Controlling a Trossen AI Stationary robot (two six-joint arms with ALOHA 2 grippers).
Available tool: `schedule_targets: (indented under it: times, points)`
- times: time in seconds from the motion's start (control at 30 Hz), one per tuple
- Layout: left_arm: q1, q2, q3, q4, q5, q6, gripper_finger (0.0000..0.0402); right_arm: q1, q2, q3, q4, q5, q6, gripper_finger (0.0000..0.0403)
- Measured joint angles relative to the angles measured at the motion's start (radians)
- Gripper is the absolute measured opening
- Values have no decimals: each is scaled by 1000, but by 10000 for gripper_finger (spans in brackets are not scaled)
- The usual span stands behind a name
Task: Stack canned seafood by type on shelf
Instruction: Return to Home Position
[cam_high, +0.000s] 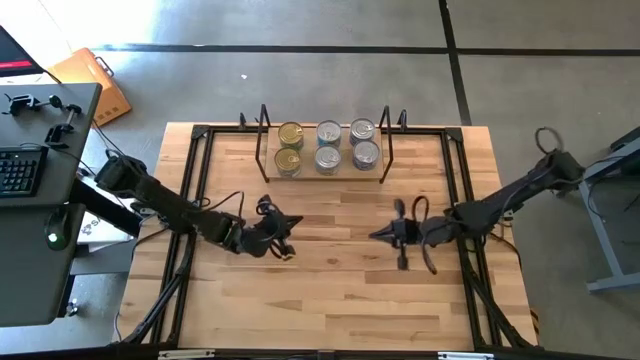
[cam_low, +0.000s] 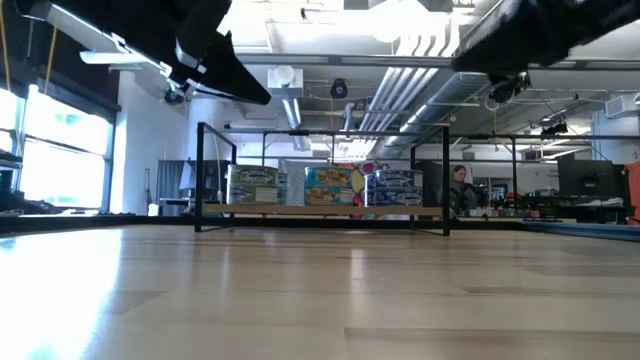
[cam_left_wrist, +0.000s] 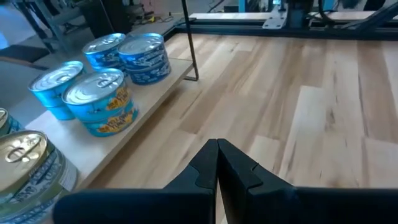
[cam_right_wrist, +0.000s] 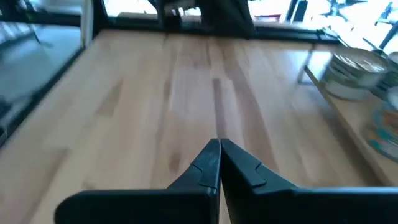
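The shelf, a light-wood board in a thin black wire frame, stands at the table's far middle. On it rest several tins of canned seafood. The gold-topped ones are at its left end and the silver-topped ones at the middle and right. In the left wrist view the blue-labelled tins appear stacked two high. My left gripper hangs shut above the bare tabletop, near-left of the shelf, with nothing in it. My right gripper points toward the table's left, also shut on nothing.
Bare wood tabletop lies between and in front of the grippers. Black frame rails run along the table's sides. A dark desk with a keyboard stands beyond the left edge. A person shows in the room behind the shelf.
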Motion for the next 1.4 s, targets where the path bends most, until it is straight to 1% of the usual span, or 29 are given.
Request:
schedule_targets:
  times: [0.1, 0.13, 0.2, 0.33, 0.5, 0.6, 0.67, 0.73, 0.9, 1.0, 1.07, 1.17, 1.3, 1.4]
  points:
    - [4, -1, 0, -1, 0, 3, 0, -18, -140, 0, -176, -4, 15, 0]
    - [1, 0, 0, -1, 0, 3, 0, -23, -186, 0, -230, -24, 15, 0]
    - [-4, 6, 0, -1, 2, 3, 0, -34, -268, -19, -267, -68, 16, 0]
    - [-21, 8, -3, -1, 6, -3, 0, -63, -438, -115, -204, -175, 8, 0]
    - [-39, 7, -3, -12, 3, -5, 0, -112, -624, -271, -82, -214, 11, 0]
    - [-47, 7, -5, -26, -9, -33, 0, -146, -732, -354, -19, -338, -8, 0]
    - [-51, 7, -24, 8, -12, -50, 0, -170, -803, -396, 23, -414, -20, 0]
    - [-51, 7, -58, 60, 1, -73, 0, -193, -866, -424, 30, -445, -25, 0]
    - [-33, 7, -178, 355, 98, -77, 0, -245, -995, -464, -67, -482, -29, 0]
    - [-33, -4, -256, 516, 103, -55, 0, -271, -1053, -464, -152, -542, -27, 0]
    - [-33, -31, -314, 598, 92, -48, 0, -282, -1087, -465, -183, -567, -26, 0]
    - [-24, -117, -401, 664, 82, -33, 0, -295, -1088, -465, -196, -602, -27, 0]
    - [15, -312, -527, 657, 67, -50, 0, -308, -1087, -465, -253, -659, -26, 0]
    - [42, -489, -627, 651, 85, -50, 0, -308, -1087, -465, -256, -667, -19, 0]
